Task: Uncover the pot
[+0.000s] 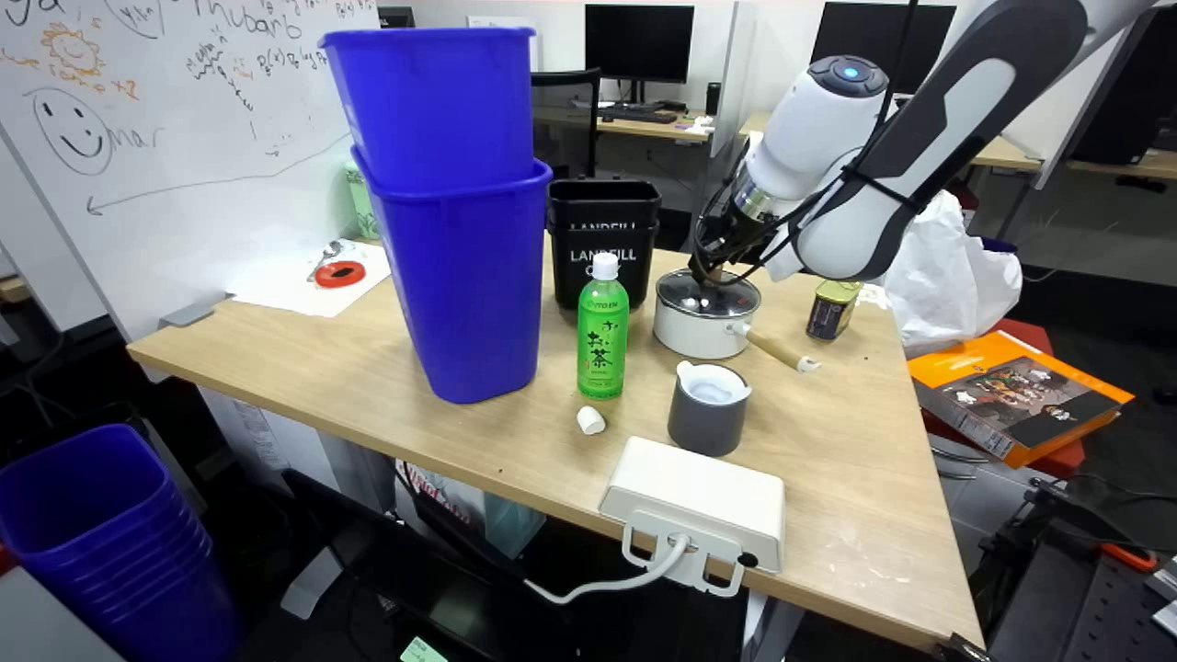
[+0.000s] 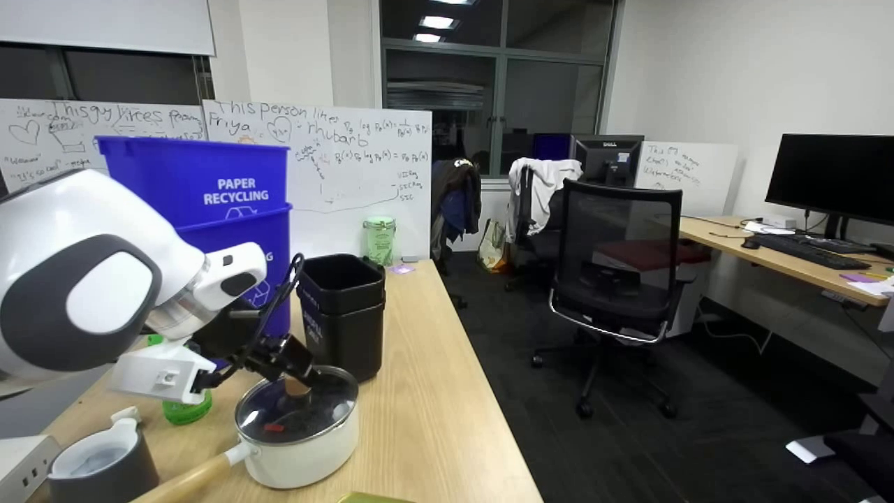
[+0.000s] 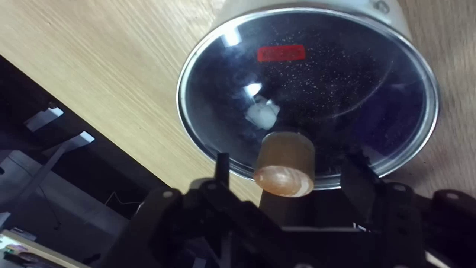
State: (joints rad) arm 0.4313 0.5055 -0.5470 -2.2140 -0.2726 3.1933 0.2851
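Observation:
The white pot stands on the table with a pale wooden stick handle. It also shows in an exterior view and the wrist view. A dark glass lid with a metal rim and a red mark covers it; the lid lies level on the pot in both exterior views. A wooden knob rises from the lid. My gripper is open, pointing down at the lid. Its fingers stand on both sides of the knob, with a gap on each side. The pot's inside is hidden.
Stacked black bins stand close behind the pot. Tall stacked blue bins, a green bottle, a grey cup, a white box with a cable and a small tin are also on the table.

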